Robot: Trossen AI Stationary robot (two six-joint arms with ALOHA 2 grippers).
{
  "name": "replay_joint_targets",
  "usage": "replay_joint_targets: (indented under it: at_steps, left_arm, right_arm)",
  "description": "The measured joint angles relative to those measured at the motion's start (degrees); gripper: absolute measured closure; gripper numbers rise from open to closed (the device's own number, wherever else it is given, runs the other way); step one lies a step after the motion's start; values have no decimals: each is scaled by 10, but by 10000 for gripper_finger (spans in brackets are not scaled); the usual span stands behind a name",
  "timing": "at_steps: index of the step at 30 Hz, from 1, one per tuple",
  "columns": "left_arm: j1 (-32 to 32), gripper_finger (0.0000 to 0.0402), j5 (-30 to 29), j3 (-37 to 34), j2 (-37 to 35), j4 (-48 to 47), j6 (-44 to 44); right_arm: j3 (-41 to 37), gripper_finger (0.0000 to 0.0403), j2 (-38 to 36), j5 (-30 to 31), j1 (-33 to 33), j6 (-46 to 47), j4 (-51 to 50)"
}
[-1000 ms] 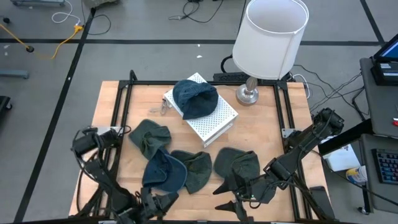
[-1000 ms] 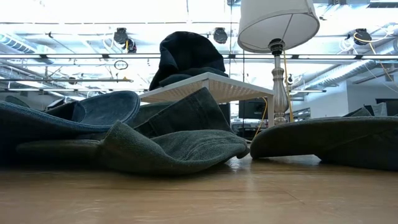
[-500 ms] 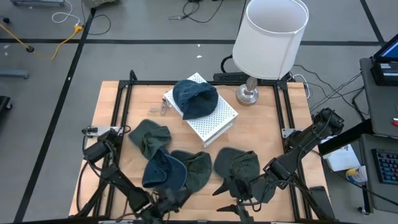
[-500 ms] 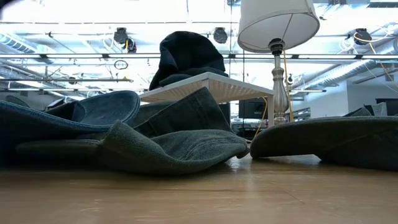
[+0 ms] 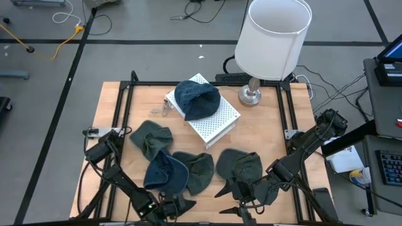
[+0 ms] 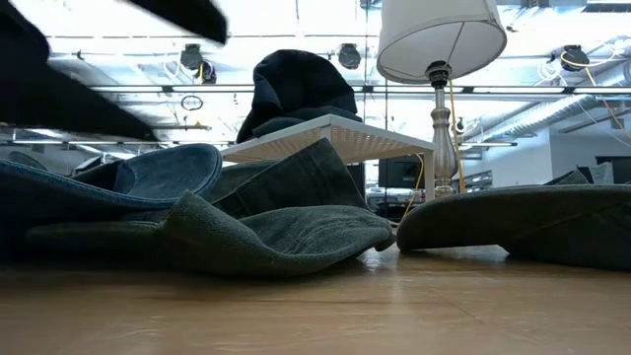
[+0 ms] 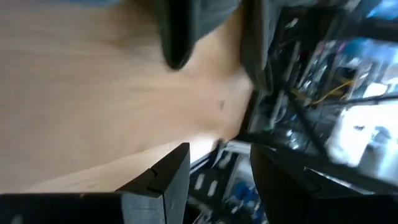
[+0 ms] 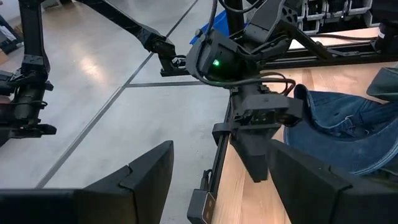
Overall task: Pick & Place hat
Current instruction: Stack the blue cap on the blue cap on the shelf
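One dark blue hat already sits on top of the white box at the far side of the tabletop, beside the lamp, so part of the job looks done. Four hats lie loose on the wood: a green hat, a blue denim hat, a grey-green hat overlapping it, and another dark green hat. None of these is held, so the picking is judged to be at an approach stage, with every one of them left to move.

The left gripper is at the near edge of the tabletop, with the blue denim hat just ahead of it and the grey-green hat close beside that. Its own wrist view shows the two fingers spread with a clear gap and nothing between them, bare wood beyond and the edge of a hat farther off. It seems the likeliest to take the denim hat, though that is only a guess.

The right gripper is raised above the near edge, with the dark green hat just ahead of it. Its fingers stand wide apart and empty.

No brand, label or readable writing shows on the hats, the box or the lamp.
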Motion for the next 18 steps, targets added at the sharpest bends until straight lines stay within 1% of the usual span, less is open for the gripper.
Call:
replay_joint_targets:
  at_steps: [6,8,11,13,16,18]
  left_arm:
    - [-18,231,6,0,0,-5,62]
    - [-23,231,40,0,0,9,74]
    - [-25,231,114,0,0,36,74]
    - [-26,231,148,0,0,55,71]
    - [-25,231,150,0,-1,58,29]
    - [-25,231,151,0,-1,64,-7]
  right_arm:
    - [0,151,0,0,0,0,0]
    - [0,151,0,0,0,0,0]
    - [0,151,0,1,0,0,0]
    - [0,151,0,1,0,3,0]
    - [0,151,0,6,0,17,0]
    - [0,151,0,20,0,29,0]
